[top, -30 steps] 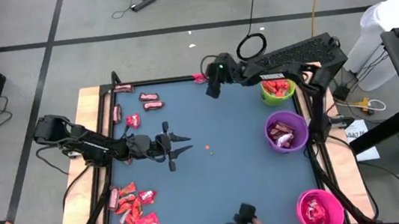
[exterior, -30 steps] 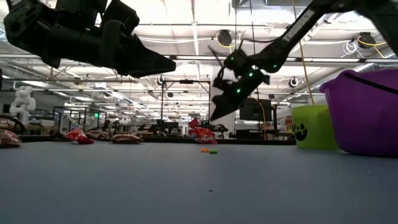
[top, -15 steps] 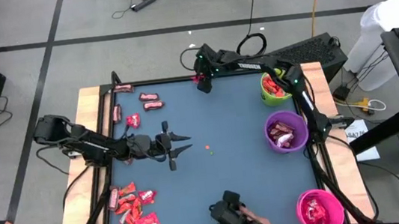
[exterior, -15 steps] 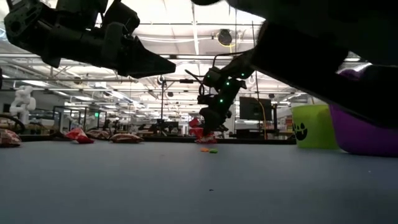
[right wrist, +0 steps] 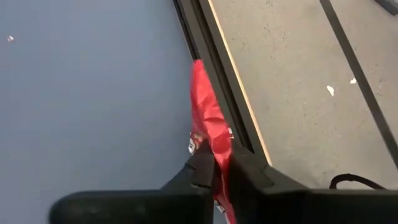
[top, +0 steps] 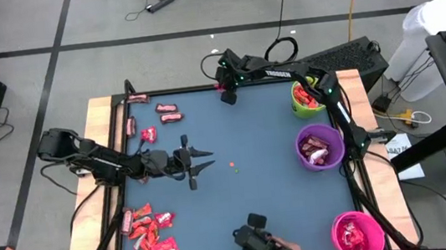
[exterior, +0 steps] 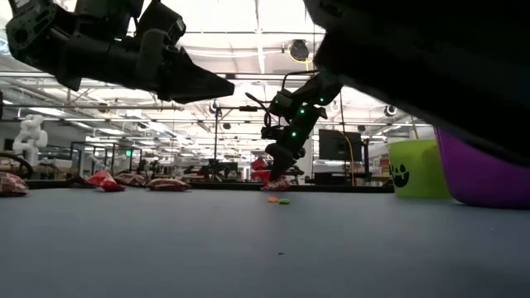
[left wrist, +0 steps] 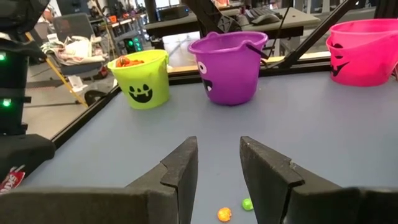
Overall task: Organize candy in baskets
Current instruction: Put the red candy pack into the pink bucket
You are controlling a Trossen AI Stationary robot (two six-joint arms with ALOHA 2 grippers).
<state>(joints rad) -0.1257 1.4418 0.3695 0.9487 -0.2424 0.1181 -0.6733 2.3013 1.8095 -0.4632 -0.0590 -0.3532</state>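
The right gripper [top: 226, 96] sat at the top centre of the high view, against the far rim of the table [top: 255, 188], its fingers [right wrist: 245, 171] pinched tight on a red candy wrapper [right wrist: 208, 134] that stood up between them beside the dark table edge. In the low view the same gripper [exterior: 277, 175] reached down to the tabletop in the middle of the frame, with the wrapper [exterior: 274, 186] at its tip. Its arm ran from there toward the right side of the high view, passing above the lime green basket [top: 308, 102].

The left gripper [top: 202, 161] hovered over the centre left of the table, its two fingers [left wrist: 180, 171] parted with nothing between them, pointing toward the baskets. Two tiny loose dots [top: 233, 167], one orange and one green, lay just beyond its tips.

A row of three baskets ran down the right edge of the high view: the lime green one at the top holding red candy, the purple basket [top: 320, 147] in the middle holding dark wrappers, and the pink basket [top: 358, 235] at the lower right holding reddish pieces. More candy lay loose: a few pieces [top: 169, 111] at the upper left of the table and a larger heap [top: 149, 238] at the lower left.
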